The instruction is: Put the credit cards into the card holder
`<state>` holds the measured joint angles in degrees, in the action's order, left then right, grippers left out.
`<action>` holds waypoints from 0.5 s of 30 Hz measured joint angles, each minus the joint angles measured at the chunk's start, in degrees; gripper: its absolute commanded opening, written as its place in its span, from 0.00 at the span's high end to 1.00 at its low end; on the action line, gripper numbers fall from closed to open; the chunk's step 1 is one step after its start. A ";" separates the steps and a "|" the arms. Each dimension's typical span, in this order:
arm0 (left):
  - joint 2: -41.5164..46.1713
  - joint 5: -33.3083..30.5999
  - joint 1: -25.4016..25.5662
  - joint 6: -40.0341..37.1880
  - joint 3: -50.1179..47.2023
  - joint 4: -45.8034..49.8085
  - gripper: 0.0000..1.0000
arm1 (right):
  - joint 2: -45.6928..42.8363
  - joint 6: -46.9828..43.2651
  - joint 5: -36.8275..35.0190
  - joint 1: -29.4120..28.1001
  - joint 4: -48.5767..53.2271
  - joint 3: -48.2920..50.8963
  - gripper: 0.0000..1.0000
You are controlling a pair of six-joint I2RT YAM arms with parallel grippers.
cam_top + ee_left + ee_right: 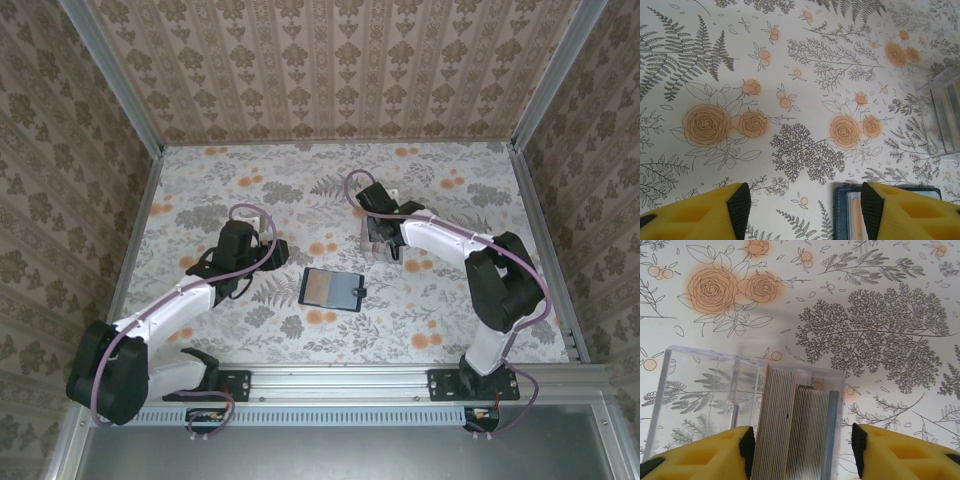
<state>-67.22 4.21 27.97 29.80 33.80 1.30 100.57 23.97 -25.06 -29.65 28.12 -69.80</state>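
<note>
Your tabletop [420, 300] looks matt and smooth under its floral print. The rack [700, 385] is clear, glossy plastic. The card holder [332, 289] is a dull navy. The left gripper [805, 202] has matt yellow plastic fingers [695, 217]. At 6 o'clock, the rail [340, 378] is satin metal.

Three walls [340, 60] in beige damask wallpaper. Surface [250, 190] covered in white cloth printed with grey ferns and orange roses. Metal posts [112, 75] at the corners, metal rail [340, 378] along near edge. Soft even light.
</note>
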 measured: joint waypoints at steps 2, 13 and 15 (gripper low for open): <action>0.00 0.00 0.00 0.35 -0.42 -0.68 0.38 | -0.85 -0.07 -0.09 0.33 0.02 0.02 0.51; -3.23 1.51 0.07 1.73 -1.84 -3.13 0.46 | -2.75 -0.70 0.00 0.79 0.35 0.28 0.81; -3.72 1.62 0.13 1.77 -1.86 -3.26 0.47 | -2.75 -0.96 0.20 0.81 0.24 0.59 0.88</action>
<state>-70.94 5.82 28.10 31.57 31.94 -1.96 97.82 23.00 -24.86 -28.84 28.36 -69.21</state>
